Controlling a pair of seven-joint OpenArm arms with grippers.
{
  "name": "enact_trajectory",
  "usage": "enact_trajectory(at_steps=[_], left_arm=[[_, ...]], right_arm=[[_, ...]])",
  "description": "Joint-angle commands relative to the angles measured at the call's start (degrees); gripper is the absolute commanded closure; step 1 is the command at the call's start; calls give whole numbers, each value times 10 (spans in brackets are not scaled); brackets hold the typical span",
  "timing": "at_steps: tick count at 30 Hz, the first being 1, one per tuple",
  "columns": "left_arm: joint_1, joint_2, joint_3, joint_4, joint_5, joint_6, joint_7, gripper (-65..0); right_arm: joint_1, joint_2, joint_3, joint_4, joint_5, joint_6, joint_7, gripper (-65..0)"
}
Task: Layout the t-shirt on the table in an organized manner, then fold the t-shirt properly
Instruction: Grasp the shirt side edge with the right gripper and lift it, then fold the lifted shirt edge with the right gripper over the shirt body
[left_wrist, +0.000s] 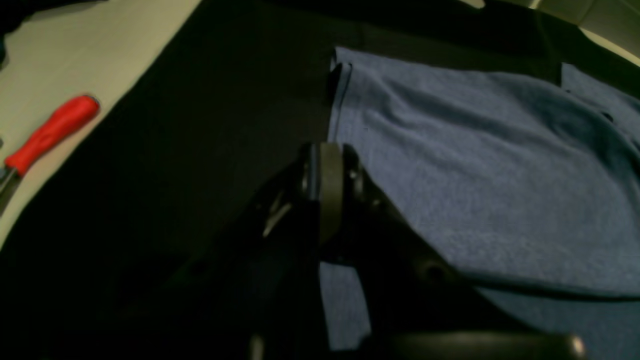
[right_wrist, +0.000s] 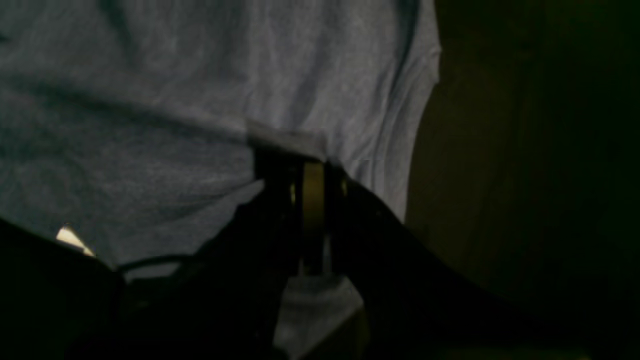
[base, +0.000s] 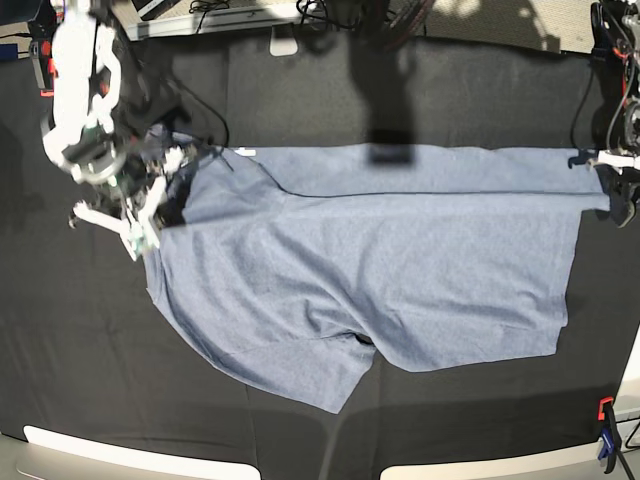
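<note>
Plainly no readable lettering, t-shirt (base: 380, 270) spread, table (base: 80, 380) beneath

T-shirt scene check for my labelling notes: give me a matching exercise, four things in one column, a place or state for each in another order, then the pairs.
1. t-shirt
2. left gripper
3. right gripper
4. red-handled tool

A. off the black cloth, on the pale surface
B. spread across the table
C. shut on the shirt at base view's left
D. shut on the shirt at base view's right

Pairs: 1-B, 2-D, 3-C, 4-A
</note>
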Motion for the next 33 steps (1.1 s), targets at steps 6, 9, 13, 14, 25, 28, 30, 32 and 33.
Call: enact_trajectory(at_steps=[6,9,13,14,25,28,30,32,33], left_arm=[[-40,8,-4,9,27,2,-16,0],[-50,11,-4,9,27,3,-16,0],[-59,11,-4,8,66,5,-16,0],[-59,11,-4,8,65,5,-16,0],[-57,11,-4,9,65,5,-16,-296],[-57,11,-4,9,65,5,-16,-296],[-55,11,-4,9,65,4,-16,-296],[-50,11,-4,9,65,2,-16,-296],[-45,11,-4,9,64,2,-16,-296]], right_arm=[[62,7,-26,-31,1,-7,19,0],[83,7,-42,-67,-6,-7,28,0],[105,7,-50,-92,-5,-7,28,0],[108,7,-50,-93,-5,-7,28,0],[115,15,-49,-89,14,-7,9,-243],[115,21,-47,-66,46,-6,-25,-243],[113,23,-42,-38,55,-6,-42,-242],[109,22,-29,-4,73,-6,-58,-242],[105,22,-20,10,86,-6,-66,-242]])
